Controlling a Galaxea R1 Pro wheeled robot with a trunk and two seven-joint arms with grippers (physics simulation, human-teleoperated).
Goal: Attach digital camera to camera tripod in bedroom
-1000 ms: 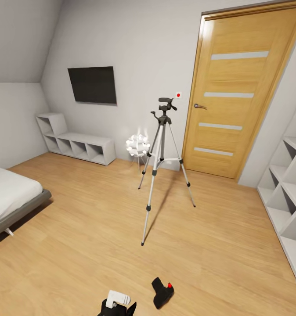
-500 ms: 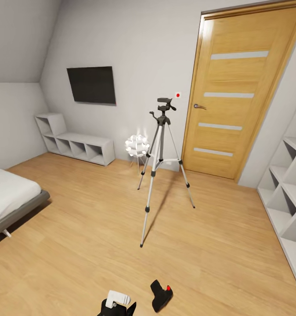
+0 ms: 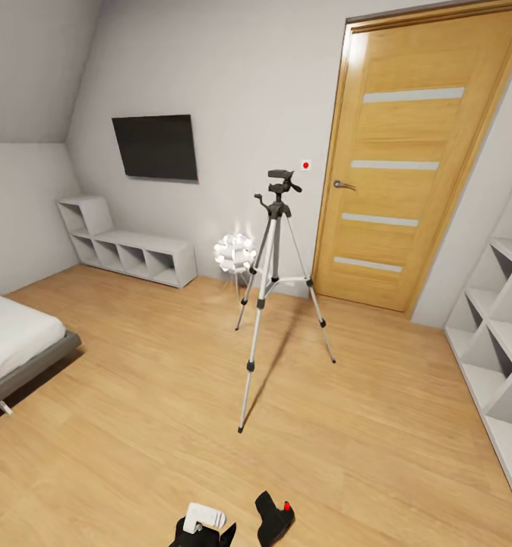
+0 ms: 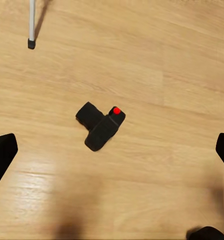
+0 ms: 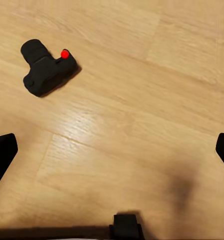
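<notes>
The head view is shifting, so the camera is moving, not the room's things. The digital camera is lying still on the floor, away from the camera tripod.

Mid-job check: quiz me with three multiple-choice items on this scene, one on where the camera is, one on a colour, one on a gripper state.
1. Where is the camera?
A. Mounted on the tripod head
B. On the wood floor
C. On the bed

2. What colour is the button on top of the camera?
A. Red
B. Green
C. White

3. What state is the left gripper in?
A. Shut on the camera
B. Shut on a tripod leg
C. Open, holding nothing

Answers:
1 B: it lies on the floor, short of the tripod.
2 A: a red dot shows on its black body.
3 C: its fingertips sit wide apart at the left wrist view's edges, with the camera lying free between them.
</notes>
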